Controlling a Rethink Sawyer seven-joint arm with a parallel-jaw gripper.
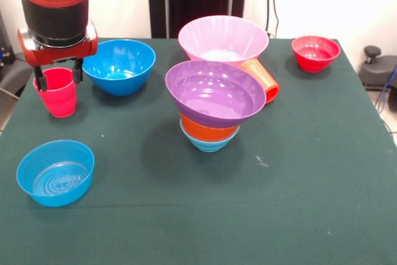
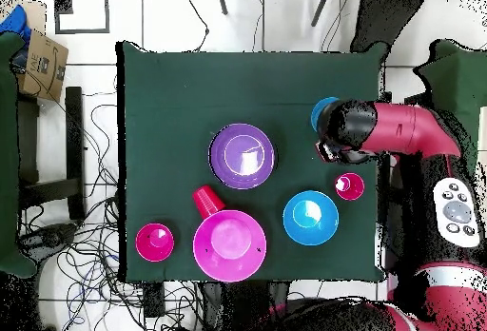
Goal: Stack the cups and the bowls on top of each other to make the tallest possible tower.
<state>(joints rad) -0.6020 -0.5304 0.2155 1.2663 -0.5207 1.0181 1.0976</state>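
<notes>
My gripper hangs open at the left, its fingers framing the rim of the upright pinkish-red cup. From overhead the gripper sits just beside that cup, toward the small blue bowl, and holds nothing. The tower stands mid-table: the purple bowl tilted on the orange bowl, which nests in the light-blue bowl. The orange-red cup lies on its side between the purple bowl and the large pink bowl.
A deep blue bowl stands right of the pinkish-red cup. The small blue bowl sits near the front left. A small red bowl is at the far right. The green table ends close to the left of the cup.
</notes>
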